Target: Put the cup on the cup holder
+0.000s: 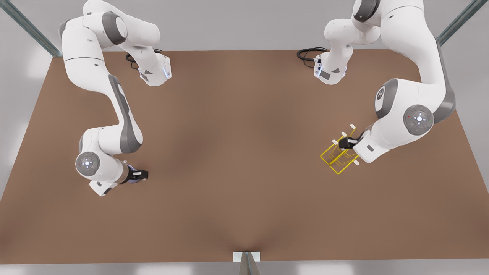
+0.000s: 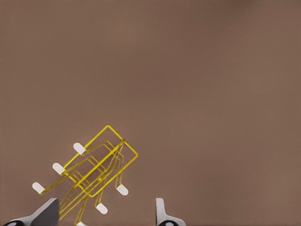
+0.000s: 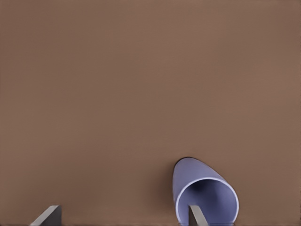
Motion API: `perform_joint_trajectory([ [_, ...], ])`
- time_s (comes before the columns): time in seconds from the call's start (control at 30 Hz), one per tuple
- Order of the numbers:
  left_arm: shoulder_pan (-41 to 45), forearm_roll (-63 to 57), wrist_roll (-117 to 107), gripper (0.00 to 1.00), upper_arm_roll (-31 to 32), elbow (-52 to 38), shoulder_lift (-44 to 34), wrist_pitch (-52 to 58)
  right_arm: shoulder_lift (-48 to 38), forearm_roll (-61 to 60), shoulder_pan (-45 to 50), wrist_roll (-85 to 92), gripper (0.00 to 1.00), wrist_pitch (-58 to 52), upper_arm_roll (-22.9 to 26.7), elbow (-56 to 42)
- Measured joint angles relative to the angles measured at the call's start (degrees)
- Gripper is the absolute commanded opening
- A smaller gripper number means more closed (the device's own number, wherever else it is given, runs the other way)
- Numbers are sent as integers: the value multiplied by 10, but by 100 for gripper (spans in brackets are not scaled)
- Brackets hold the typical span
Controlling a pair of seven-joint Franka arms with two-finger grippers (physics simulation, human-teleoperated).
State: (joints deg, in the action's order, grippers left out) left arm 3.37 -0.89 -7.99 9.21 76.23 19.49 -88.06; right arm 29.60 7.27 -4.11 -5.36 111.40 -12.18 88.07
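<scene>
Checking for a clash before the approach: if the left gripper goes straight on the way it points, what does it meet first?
Most likely the cup holder. The left gripper is open, the yellow wire rack lying just ahead of its fingers on the brown table. Depth is unclear; it may already be at the wires.

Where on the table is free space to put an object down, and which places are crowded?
The broad table middle, between the cup at the right gripper and the cup holder under the left gripper, is bare, as is the near edge. Around those two spots it is crowded.
</scene>
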Motion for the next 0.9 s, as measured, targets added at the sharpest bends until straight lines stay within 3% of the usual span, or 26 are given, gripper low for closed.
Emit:
perform_joint_trajectory([
  [0.23, 1, 0, -3, 100, 0, 1, 5, -12, -74, 4, 7, -3, 100, 90, -10, 161],
  [0.53, 2, 0, -6, 100, 0, 1, 8, -16, -74, 17, -48, -6, 100, 168, -23, 221],
  [0.9, 2, 0, -8, 100, 0, 2, 13, -18, -47, 19, -80, -9, 100, 224, -25, 223],
])
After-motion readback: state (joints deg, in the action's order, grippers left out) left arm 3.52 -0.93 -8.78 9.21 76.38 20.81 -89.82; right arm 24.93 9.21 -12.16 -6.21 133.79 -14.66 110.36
